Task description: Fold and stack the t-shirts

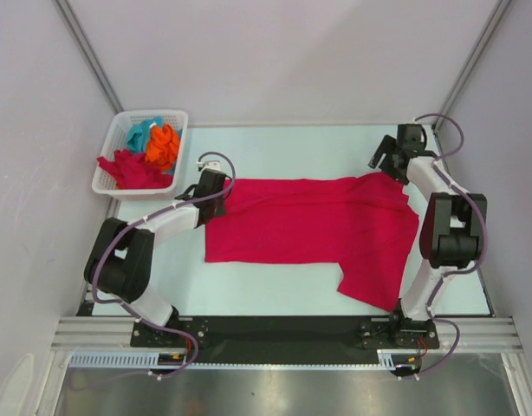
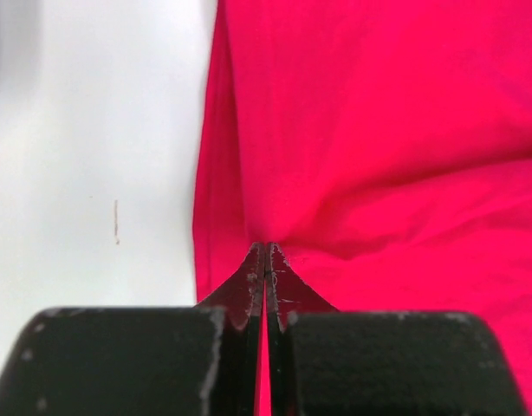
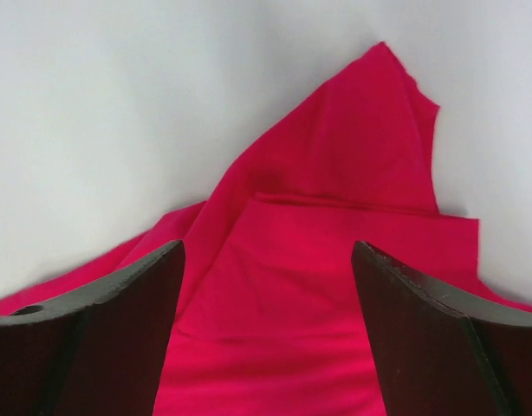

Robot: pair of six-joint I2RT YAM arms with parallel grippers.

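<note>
A crimson t-shirt (image 1: 309, 230) lies spread across the middle of the table, its lower right part hanging toward the near edge. At the shirt's far left corner, my left gripper (image 1: 221, 191) is shut on the cloth. In the left wrist view its tips (image 2: 266, 247) pinch the red fabric (image 2: 379, 130), and creases run out from them. My right gripper (image 1: 383, 165) hovers open over the far right corner. In the right wrist view its fingers (image 3: 266, 251) straddle the folded red cloth (image 3: 335, 173) without touching it.
A white lattice basket (image 1: 153, 113) at the far left holds a teal t-shirt (image 1: 143, 133), an orange one (image 1: 165, 145) and a crimson one (image 1: 132, 169) draped over its rim. Walls enclose the table on three sides.
</note>
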